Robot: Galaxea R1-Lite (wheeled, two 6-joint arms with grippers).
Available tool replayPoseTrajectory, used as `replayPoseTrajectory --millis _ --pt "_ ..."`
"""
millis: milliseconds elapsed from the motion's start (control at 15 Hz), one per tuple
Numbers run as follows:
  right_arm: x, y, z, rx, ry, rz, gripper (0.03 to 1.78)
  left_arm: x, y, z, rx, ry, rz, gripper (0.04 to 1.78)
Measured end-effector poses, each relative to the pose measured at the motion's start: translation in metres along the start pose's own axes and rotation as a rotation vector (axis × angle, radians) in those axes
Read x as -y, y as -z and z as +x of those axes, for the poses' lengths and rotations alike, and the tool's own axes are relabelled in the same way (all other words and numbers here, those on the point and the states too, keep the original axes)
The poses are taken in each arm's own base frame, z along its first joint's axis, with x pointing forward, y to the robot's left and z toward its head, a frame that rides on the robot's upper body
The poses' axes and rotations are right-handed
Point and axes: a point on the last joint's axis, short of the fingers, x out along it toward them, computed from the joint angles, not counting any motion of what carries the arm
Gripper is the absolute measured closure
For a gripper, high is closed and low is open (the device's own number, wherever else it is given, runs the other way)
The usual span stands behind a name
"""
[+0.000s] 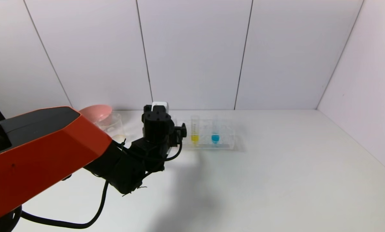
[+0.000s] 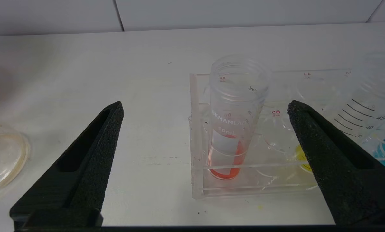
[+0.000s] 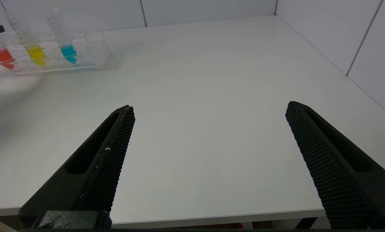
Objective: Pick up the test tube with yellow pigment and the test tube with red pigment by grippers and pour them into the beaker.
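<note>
The red-pigment test tube point(image 2: 232, 129) stands in the end slot of a clear rack point(image 2: 195, 135). My left gripper point(image 2: 206, 105) is open, with the tube straight ahead between the lines of its two fingers and untouched. The yellow-pigment test tube point(image 1: 195, 129) stands one slot along; its yellow tip point(image 2: 300, 156) is partly behind one finger. In the head view the left wrist point(image 1: 157, 125) hides the red tube. The clear beaker point(image 1: 112, 126) stands to the left of the rack. My right gripper point(image 3: 210, 107) is open and empty over the table's front edge.
A blue-tipped tube point(image 1: 215, 132) stands in the rack beside the yellow one. A pink bowl point(image 1: 96, 112) sits behind the beaker. The beaker's base point(image 2: 4, 158) shows yellowish residue. White walls close the back and right. The rack also shows far off in the right wrist view point(image 3: 92, 59).
</note>
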Motion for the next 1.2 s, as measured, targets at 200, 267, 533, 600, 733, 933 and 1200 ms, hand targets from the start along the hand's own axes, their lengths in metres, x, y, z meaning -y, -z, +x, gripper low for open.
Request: replayPoseTrajectory --millis 200,267,533,600,733,933,1200 --pt "0.000 0.000 0.000 0.000 0.000 0.000 0.10 0.003 0.003 0.001 0.007 0.006 -0.004 0.06" --pt "0.000 0.000 0.000 0.000 -0.001 0.000 0.10 0.004 0.004 0.000 0.005 0.010 -0.003 0.10" --pt "0.000 0.000 0.000 0.000 0.000 0.000 0.10 0.006 0.005 0.000 0.003 0.016 -0.002 0.52" --pt "0.000 0.000 0.000 0.000 0.000 0.000 0.10 0.007 0.006 -0.001 0.003 0.017 -0.003 0.68" --pt "0.000 0.000 0.000 0.000 0.000 0.000 0.10 0.008 0.006 -0.001 0.003 0.018 -0.003 1.09" --pt "0.000 0.000 0.000 0.000 0.000 0.000 0.10 0.011 0.006 -0.003 0.007 0.030 -0.003 1.39" --pt "0.000 0.000 0.000 0.000 0.000 0.000 0.10 0.021 -0.002 -0.009 0.049 0.051 0.000 1.40"
